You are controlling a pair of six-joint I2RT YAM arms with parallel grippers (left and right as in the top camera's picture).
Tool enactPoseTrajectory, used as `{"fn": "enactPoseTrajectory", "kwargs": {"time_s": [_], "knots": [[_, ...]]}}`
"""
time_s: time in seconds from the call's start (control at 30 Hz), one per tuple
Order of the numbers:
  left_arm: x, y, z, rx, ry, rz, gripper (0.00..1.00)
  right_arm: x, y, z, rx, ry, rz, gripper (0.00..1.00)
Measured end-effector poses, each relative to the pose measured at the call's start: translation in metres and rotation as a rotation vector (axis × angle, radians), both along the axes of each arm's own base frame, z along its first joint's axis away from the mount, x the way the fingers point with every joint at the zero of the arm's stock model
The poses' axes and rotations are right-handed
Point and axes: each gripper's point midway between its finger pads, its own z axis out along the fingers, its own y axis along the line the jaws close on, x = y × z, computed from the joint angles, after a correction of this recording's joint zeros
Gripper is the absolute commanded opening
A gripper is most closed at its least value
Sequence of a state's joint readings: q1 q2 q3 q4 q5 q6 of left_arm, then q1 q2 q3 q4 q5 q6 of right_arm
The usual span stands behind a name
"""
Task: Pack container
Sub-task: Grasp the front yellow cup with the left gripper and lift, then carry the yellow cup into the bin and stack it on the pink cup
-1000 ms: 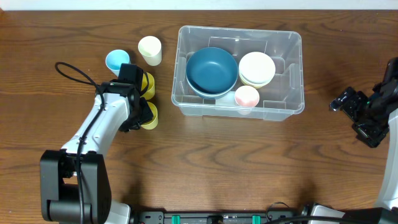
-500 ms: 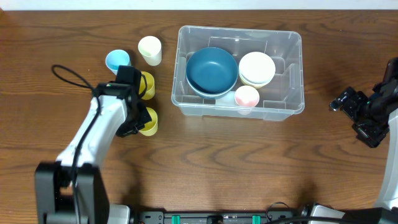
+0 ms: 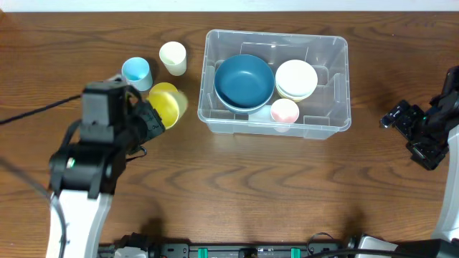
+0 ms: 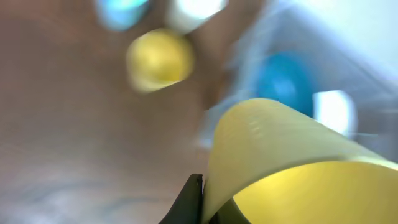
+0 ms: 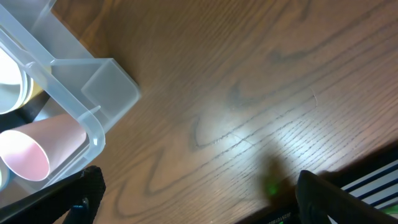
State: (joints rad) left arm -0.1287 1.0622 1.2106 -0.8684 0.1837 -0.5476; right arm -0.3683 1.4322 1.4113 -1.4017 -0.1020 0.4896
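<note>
One yellow cup has left the table since a second ago, and the left arm has risen with it.
Left pincer (image 3: 152, 117) is clamped shut on the rim of a yellow cup (image 3: 167, 105), which is tilted on its side; the arm is raised high, left of the container (image 3: 337, 120). A second yellow cup (image 4: 160, 59) stands below, near the blue cup (image 3: 135, 70). The container sits mid-table (image 3: 237, 186). Right pincer (image 3: 410, 129) gapes wide, holding nothing, parked unmoved well off the container's right end.
</note>
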Motion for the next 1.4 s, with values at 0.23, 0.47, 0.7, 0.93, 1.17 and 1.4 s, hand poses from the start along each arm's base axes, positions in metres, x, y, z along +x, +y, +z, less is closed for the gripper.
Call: {"fn": "enactPoseTrajectory", "kwargs": {"time_s": [0.23, 0.47, 0.7, 0.93, 1.17, 1.4], "knots": [[-0.004, -0.074, 0.071, -0.103, -0.177, -0.231, 0.06, 0.0, 0.0, 0.0, 0.0, 0.0, 0.0, 0.99], [0.013, -0.161, 0.064, -0.037, -0.071, -0.461, 0.06, 0.0, 0.0, 0.0, 0.0, 0.0, 0.0, 0.99], [0.045, -0.227, 0.014, 0.094, 0.062, -0.585, 0.06, 0.0, 0.0, 0.0, 0.001, -0.001, 0.0, 0.99], [0.072, -0.245, -0.038, 0.167, 0.145, -0.593, 0.06, 0.0, 0.0, 0.0, 0.001, -0.001, 0.0, 0.99], [0.084, -0.245, -0.084, 0.245, 0.223, -0.584, 0.06, 0.0, 0.0, 0.0, 0.001, -0.001, 0.0, 0.99], [0.087, -0.245, -0.111, 0.281, 0.271, -0.59, 0.06, 0.0, 0.0, 0.0, 0.001, -0.001, 0.0, 0.99]]}}
